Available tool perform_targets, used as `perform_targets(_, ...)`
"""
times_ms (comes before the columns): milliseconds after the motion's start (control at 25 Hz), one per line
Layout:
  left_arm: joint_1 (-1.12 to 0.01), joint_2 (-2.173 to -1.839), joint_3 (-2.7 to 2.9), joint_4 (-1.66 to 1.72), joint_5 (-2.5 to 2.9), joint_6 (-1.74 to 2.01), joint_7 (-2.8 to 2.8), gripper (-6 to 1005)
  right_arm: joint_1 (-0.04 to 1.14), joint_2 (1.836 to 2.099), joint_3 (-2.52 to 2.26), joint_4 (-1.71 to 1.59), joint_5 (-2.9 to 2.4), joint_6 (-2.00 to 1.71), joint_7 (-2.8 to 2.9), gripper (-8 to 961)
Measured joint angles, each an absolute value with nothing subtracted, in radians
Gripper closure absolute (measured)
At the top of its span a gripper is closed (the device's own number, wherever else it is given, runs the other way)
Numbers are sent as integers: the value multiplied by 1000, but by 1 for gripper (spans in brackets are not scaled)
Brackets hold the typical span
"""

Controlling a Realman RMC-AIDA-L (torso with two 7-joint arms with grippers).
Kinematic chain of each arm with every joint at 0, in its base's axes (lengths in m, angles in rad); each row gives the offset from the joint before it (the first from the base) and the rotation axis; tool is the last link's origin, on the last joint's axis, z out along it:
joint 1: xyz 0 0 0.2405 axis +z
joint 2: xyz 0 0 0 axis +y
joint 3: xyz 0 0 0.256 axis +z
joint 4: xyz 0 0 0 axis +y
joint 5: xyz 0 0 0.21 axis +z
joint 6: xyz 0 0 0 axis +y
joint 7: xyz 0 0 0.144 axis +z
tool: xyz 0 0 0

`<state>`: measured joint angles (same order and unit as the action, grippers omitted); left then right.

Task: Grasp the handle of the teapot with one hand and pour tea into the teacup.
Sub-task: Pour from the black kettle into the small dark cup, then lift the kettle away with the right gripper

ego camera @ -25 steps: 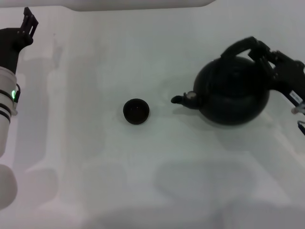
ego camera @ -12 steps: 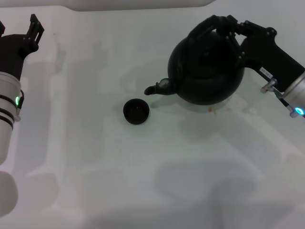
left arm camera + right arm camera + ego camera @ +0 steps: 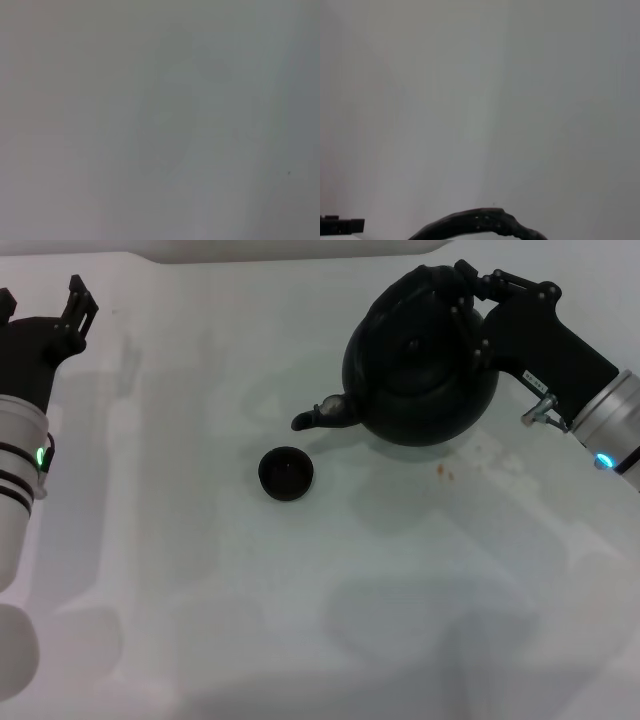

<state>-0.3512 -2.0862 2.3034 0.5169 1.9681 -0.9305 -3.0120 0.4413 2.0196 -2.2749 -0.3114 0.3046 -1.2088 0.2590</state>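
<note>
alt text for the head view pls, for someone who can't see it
The right tool holds the black teapot by its handle, lifted, spout aimed toward the small black teacup on the white table. The left tool waits at the far left edge.

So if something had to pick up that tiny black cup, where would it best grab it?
Probably from straight above, pinching across the rim. The teacup is small, round and handleless, standing upright with its mouth open upward on the table. The teapot, held by the right gripper, has its spout close by, so the side toward the left gripper is freer.
</note>
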Motion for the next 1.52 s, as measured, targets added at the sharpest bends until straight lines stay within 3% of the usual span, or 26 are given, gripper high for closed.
perform_targets(1520,-364,-2085,2303,513,1968,-923,-3013,120,444,2025,-2304,-375,299,-1210,-107,810)
